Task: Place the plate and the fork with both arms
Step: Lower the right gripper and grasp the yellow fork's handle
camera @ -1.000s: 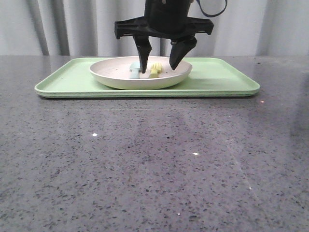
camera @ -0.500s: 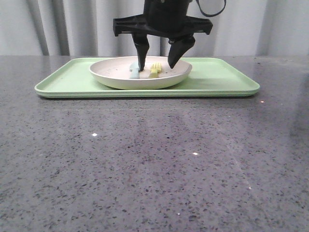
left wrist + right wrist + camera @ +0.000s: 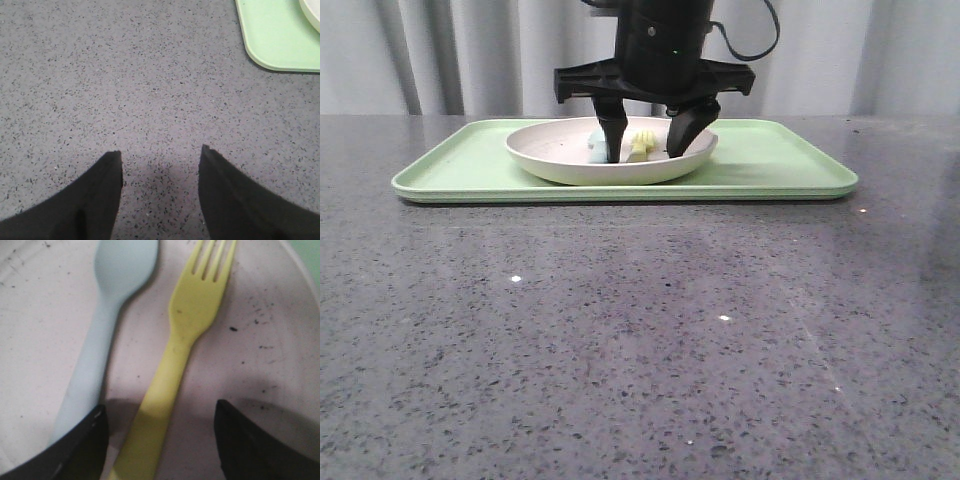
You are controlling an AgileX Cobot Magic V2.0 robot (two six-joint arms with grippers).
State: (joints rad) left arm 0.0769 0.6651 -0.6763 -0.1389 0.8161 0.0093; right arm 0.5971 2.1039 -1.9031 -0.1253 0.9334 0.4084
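Nearest the camera lies a wide stretch of grey speckled surface (image 3: 640,340) with nothing on it. The left hand (image 3: 160,192) hangs over a bare part of it, fingers spread and holding nothing, the corner of the green tray (image 3: 272,37) just off to one side; it seems parked there until the plate needs lifting.

Further back, the tray (image 3: 780,165) carries the plate (image 3: 555,160), which sits roughly at its middle. The right hand (image 3: 650,140) is down inside the plate, its fingers spread wide and dipping below the rim.

The right wrist view shows why: the yellow fork (image 3: 180,355) lies flat on the plate floor with its handle running between the two fingertips, neither visibly touching it. A pale blue spoon (image 3: 107,325) lies just beside it, its handle passing close against one fingertip (image 3: 75,450). That finger looks set to come down between the two handles, so that closing takes the fork alone, though the spoon could get nudged.
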